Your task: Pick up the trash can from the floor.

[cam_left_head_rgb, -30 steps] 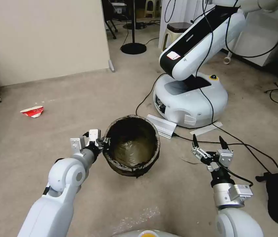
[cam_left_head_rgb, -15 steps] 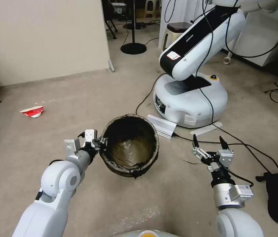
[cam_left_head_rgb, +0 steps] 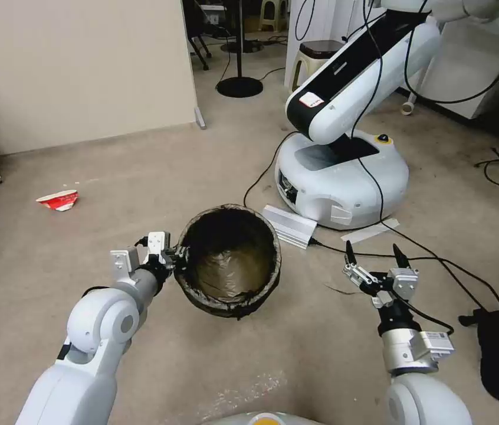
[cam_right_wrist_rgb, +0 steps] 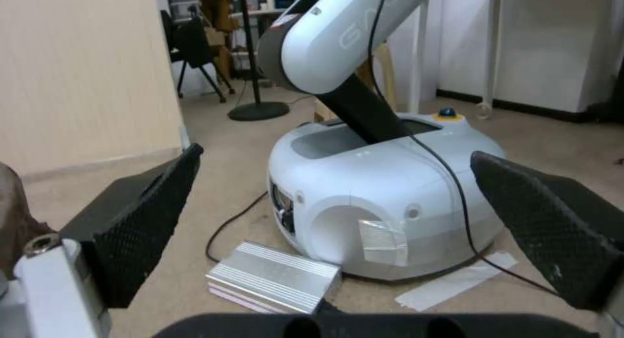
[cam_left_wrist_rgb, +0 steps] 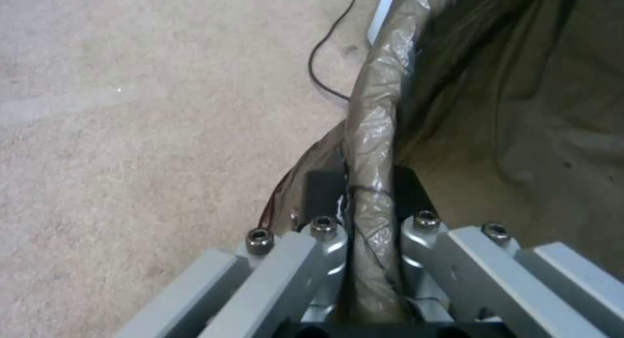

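Over the last second my left gripper (cam_left_head_rgb: 174,260), clamped on the trash can (cam_left_head_rgb: 229,262) rim, has drawn it away from the white robot base (cam_left_head_rgb: 344,177), apparently clear of the floor (cam_left_head_rgb: 55,265), so I judge the lift underway; right gripper (cam_left_head_rgb: 372,258) idles beside the can, fingers apart.

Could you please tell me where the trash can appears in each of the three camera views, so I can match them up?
Head view: trash can at centre, its rim held by the left pincer.
Left wrist view: its bag-covered rim runs up the middle, between the pincer's fingers.
Right wrist view: a brown sliver at one edge, past the open right pincer.
Shared landmark: the silver metal box.
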Tool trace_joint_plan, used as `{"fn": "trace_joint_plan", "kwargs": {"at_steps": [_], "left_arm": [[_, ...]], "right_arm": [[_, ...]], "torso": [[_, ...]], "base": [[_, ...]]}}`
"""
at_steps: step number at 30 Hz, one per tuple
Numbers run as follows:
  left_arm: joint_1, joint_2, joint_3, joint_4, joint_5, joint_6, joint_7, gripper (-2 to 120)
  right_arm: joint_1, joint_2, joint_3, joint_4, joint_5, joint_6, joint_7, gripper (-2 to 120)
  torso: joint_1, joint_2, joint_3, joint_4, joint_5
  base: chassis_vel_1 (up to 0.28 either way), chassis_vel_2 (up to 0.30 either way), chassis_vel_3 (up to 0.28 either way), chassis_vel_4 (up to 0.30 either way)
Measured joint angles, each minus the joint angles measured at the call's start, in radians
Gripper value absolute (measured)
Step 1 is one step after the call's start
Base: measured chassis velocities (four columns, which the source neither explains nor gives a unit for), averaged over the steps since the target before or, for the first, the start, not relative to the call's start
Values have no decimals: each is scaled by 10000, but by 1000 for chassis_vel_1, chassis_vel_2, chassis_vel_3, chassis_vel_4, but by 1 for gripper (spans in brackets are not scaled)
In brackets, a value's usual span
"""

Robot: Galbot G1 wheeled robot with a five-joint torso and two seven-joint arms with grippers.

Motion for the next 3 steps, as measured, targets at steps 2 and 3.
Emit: {"fn": "trace_joint_plan", "kwargs": {"at_steps": [2,3], "left_arm": [[-5,4,0,12,3,0,6,3],[-12,5,0,23,3,0,9,3]], "right_arm": [[4,-2,-2,-2,-1,0,0,100],[6,-4,-2,-3,-1,0,0,100]], "torso": [[1,0,0,0,0],[1,0,0,0,0]], "base": [[0,0,0,0],[0,0,0,0]]}}
